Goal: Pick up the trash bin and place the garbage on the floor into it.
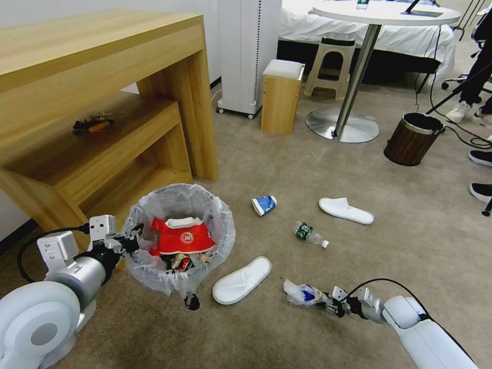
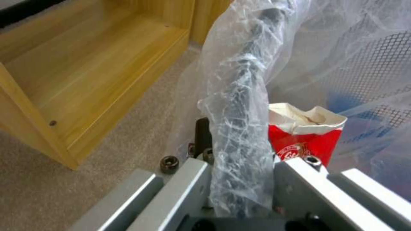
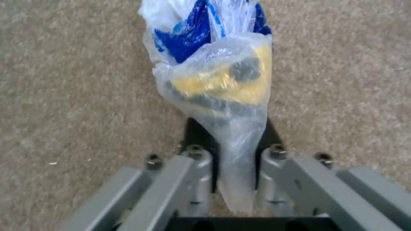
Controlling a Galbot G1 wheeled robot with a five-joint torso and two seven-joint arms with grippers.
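Head view: my left gripper (image 1: 134,237) pinches the trash bin (image 1: 179,238) rim, bin by the desk (image 1: 97,102) off the floor (image 1: 359,205). Left wrist: fingers (image 2: 201,134) clamp the liner; I'd keep it level. Right wrist: right gripper (image 3: 233,141) pinches the plastic wrapper (image 3: 214,64); carry it over the opening.

Right arm reaches low; left pincer (image 1: 134,237) and right pincer (image 1: 328,305) clamped.
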